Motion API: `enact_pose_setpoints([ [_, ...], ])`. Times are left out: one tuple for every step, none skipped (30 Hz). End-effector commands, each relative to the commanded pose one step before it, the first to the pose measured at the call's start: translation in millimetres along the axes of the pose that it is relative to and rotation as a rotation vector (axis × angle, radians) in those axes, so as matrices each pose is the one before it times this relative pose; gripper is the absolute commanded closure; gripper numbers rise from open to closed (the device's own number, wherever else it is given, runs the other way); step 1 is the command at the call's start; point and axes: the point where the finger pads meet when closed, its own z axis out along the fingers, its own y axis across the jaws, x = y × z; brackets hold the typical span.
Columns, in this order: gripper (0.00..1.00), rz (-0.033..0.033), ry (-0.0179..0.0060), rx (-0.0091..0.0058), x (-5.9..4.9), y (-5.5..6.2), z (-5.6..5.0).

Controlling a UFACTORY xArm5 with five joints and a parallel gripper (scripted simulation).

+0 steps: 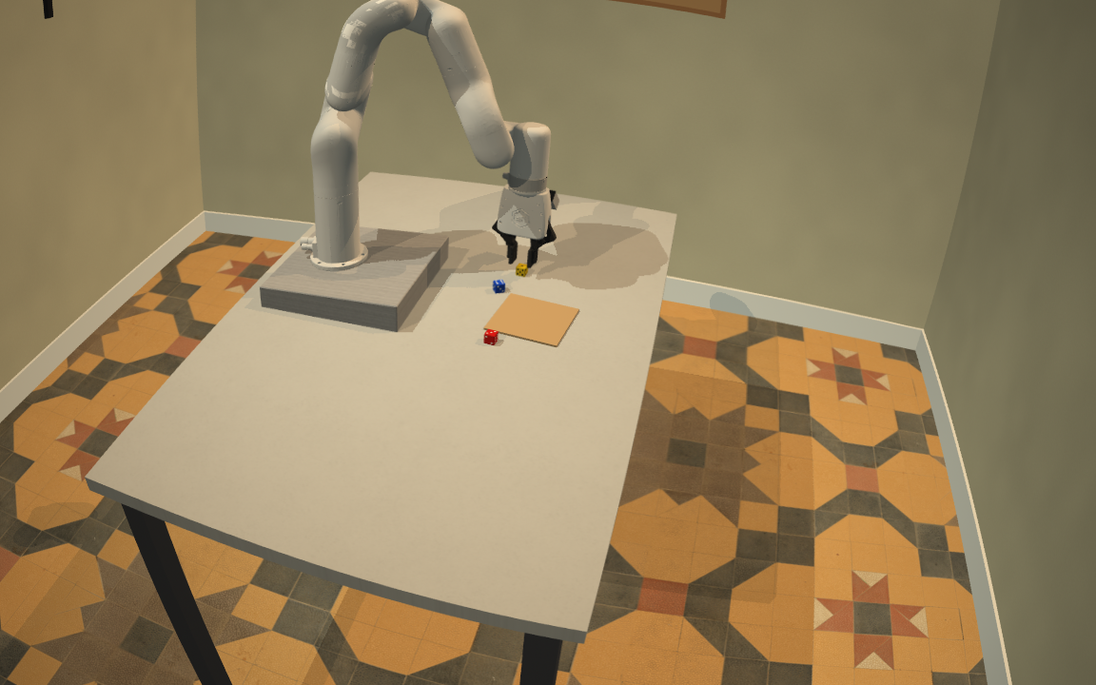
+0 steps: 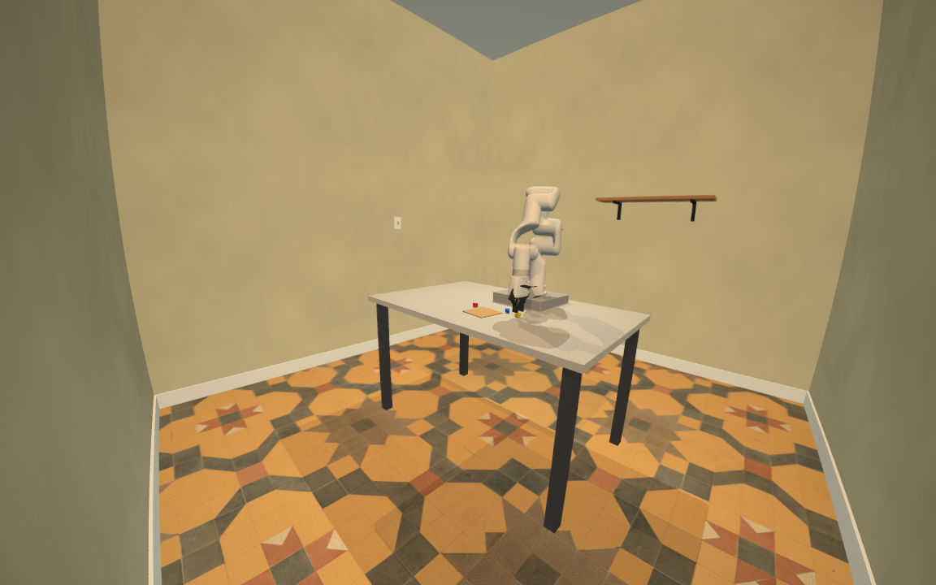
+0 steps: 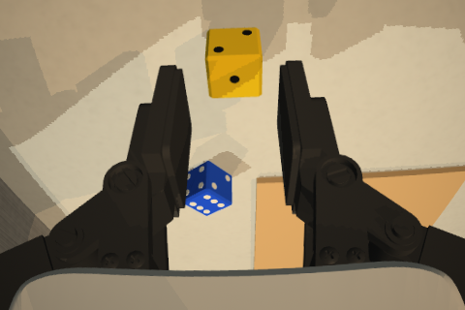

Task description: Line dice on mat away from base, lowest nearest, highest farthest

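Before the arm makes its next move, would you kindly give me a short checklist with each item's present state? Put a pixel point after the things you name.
1. Black-fingered gripper (image 1: 521, 259) (image 2: 517, 310) (image 3: 232, 94) open and holding nothing: ok.
2. Yellow die with black pips (image 1: 521, 269) (image 2: 517, 314) (image 3: 234, 65) flat on the table: ok.
3. Fingers lowered around the yellow die: not ok, the tips are above it.
4. Thin orange-tan mat (image 1: 532, 320) (image 2: 482, 313) (image 3: 286, 223) flat: ok.
5. Blue die with white pips (image 1: 499, 285) (image 2: 507, 310) (image 3: 210, 191) on the mat: not ok.
6. Red die with white pips (image 1: 491, 337) (image 2: 474, 305) separated from the mat's edge: cannot tell.

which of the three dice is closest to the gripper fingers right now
The yellow die, just below the open fingertips; the blue and red dice both lie farther from them.
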Motion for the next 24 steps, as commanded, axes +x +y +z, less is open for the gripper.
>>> enact_pose_setpoints([
  [0.64, 0.00002, 0.00144, -0.00292, 0.55, 1.15, -0.96],
  [0.64, 0.0, 0.0, 0.0, 0.0, 0.0, 0.0],
  [0.64, 0.0, 0.0, 0.0, 0.0, 0.0, 0.0],
  [0.64, 0.0, 0.0, 0.0, 0.0, 0.0, 0.0],
  [0.64, 0.0, 0.0, 0.0, 0.0, 0.0, 0.0],
  [0.64, 0.0, 0.0, 0.0, 0.0, 0.0, 0.0],
  [0.64, 0.0, 0.0, 0.0, 0.0, 0.0, 0.01],
  [0.64, 0.0, 0.0, 0.0, -0.01, 0.0, 0.06],
  [0.64, 0.0, 0.0, 0.0, -0.01, 0.01, 0.15],
  [0.64, 0.0, 0.0, 0.0, -0.03, 0.01, 0.26],
  [0.64, 0.0, 0.0, 0.0, -0.04, 0.01, 0.4],
  [0.64, 0.0, 0.0, 0.0, -0.06, 0.02, 0.55],
  [0.64, 0.0, 0.00001, 0.0, -0.07, 0.02, 0.71],
  [0.64, 0.0, 0.00001, 0.0, -0.09, 0.03, 0.87],
  [0.64, 0.0, 0.00001, 0.0, -0.11, 0.03, 1.02],
  [0.64, 0.0, 0.00001, 0.0, -0.13, 0.03, 1.16],
  [0.64, 0.0, 0.0, 0.0, 0.0, 0.0, 0.0],
  [0.64, 0.0, 0.0, 0.0, 0.0, 0.0, 0.0],
  [0.64, 0.0, 0.00001, 0.0, -0.14, 0.03, 1.28],
  [0.64, 0.0, 0.00001, 0.0, -0.14, 0.02, 1.38],
  [0.64, 0.0, 0.0, 0.0, 0.02, 0.0, 1.41],
  [0.64, 0.0, 0.0, 0.0, 0.02, 0.0, 1.47],
  [0.64, 0.0, 0.0, 0.0, 0.01, -0.01, 1.49],
  [0.64, 0.0, 0.0, 0.0, 0.01, -0.02, 1.49],
])
